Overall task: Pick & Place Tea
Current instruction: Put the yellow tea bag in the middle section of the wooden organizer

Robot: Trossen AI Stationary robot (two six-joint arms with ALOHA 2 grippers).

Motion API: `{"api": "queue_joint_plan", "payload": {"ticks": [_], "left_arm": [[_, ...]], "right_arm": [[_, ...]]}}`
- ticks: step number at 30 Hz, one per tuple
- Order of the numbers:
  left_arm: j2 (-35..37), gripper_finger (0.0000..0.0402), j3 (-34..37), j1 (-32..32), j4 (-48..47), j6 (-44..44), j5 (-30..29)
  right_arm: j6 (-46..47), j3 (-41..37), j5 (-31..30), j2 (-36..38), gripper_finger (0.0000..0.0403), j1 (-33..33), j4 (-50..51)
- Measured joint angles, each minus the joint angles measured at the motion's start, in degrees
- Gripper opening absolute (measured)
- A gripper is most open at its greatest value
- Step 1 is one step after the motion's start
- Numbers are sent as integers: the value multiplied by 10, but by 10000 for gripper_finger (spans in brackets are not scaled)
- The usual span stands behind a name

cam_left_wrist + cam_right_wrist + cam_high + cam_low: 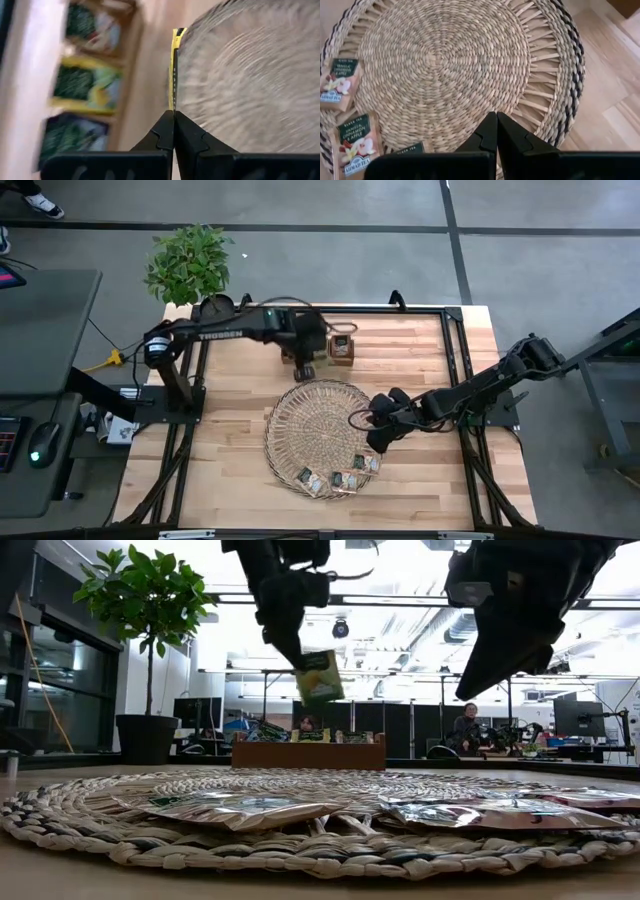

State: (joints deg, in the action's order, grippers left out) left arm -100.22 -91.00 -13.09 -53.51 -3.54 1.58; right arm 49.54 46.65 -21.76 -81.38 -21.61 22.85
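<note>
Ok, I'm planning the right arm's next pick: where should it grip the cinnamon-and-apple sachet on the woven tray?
Probably by one edge, coming straight down from above. The sachet lies flat on the tray's outer ring, so only a thin edge offers a pinch; the bumpy weave may leave a gap beneath. The right gripper is shut and must open first.

A round woven tray (318, 438) lies mid-surface (230, 460) on pale wood. Several tea sachets (340, 476) sit along its near rim. The left pincer (303, 370) hangs at the tray's far edge, just beside a small box (342, 348). The right pincer (378, 442) hovers over the tray's right side. A potted plant (190, 262) stands at the far left corner.
</note>
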Motion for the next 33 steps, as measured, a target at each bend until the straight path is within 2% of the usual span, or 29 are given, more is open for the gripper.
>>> {"api": "queue_joint_plan", "payload": {"ticks": [8,17,23,28,33], "left_arm": [[0,0,-19,-75,-22,-110,-16],[-5,0,-21,-104,-20,-186,-11],[-40,0,-21,-102,-20,-192,-6],[-68,0,-21,-102,-13,-191,-24],[-74,0,-22,-102,-2,-198,-25]], "right_arm": [[-21,0,13,0,0,0,-3],[-36,0,20,0,0,0,-9],[-49,0,19,0,0,0,-15],[-49,0,20,0,0,0,-15],[-49,0,22,0,0,0,-15]]}}
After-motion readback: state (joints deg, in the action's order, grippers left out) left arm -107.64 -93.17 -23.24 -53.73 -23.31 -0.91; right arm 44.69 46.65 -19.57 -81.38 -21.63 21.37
